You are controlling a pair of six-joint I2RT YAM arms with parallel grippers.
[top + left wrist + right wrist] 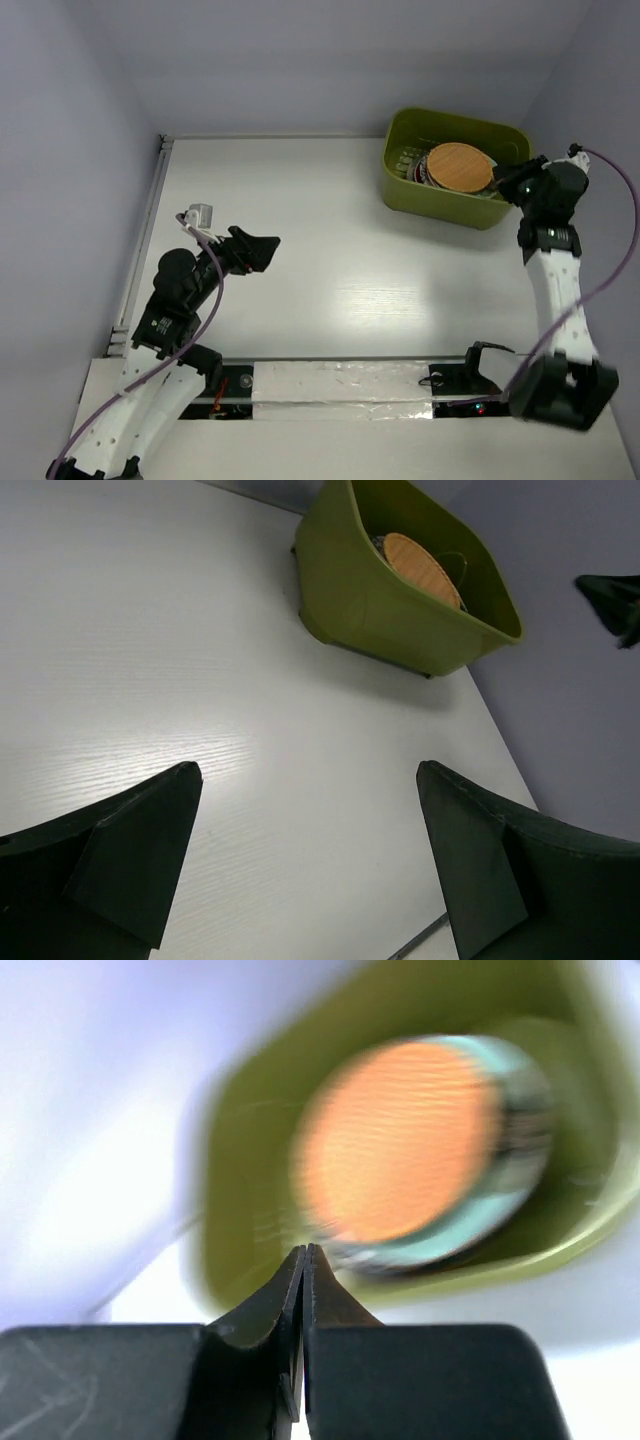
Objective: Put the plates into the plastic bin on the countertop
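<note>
While hanging above the near-left part of the table [340, 260], holds the left jaws spread wide, with nothing between them. Shows, from the left wrist, one dark finger [110, 865] at each lower corner of the view, and only bare white surface in the gap. Carries these jaws on the left arm [190, 290], folded back toward its base and well apart from the plastic bin [440, 205].

Presses the right jaws together tip to tip, pinching nothing. Places them, at the end of the right arm [560, 290], by the right end of the bin well above rim height, not touching it. Blurs heavily in the right wrist view, but gives the closed tips pointing at the bin [240, 1220] and its load.

Finds the bin [370, 600] in the far right corner of the table, near both the back wall and the right wall, set a little askew. Finds the plates stacked inside: the wood-tan plate [460, 167] [420, 568] [400, 1140] on top, a mint green rim [480, 1222] showing under it, and a darker patterned edge at the stack's left. Cannot make out the rest.

Leaves a broad stretch of bare table between the left jaws and the bin. Bounds the table on the left with a metal rail [145, 230], and at the near edge with a pale padded strip [340, 385] between the two bases.
</note>
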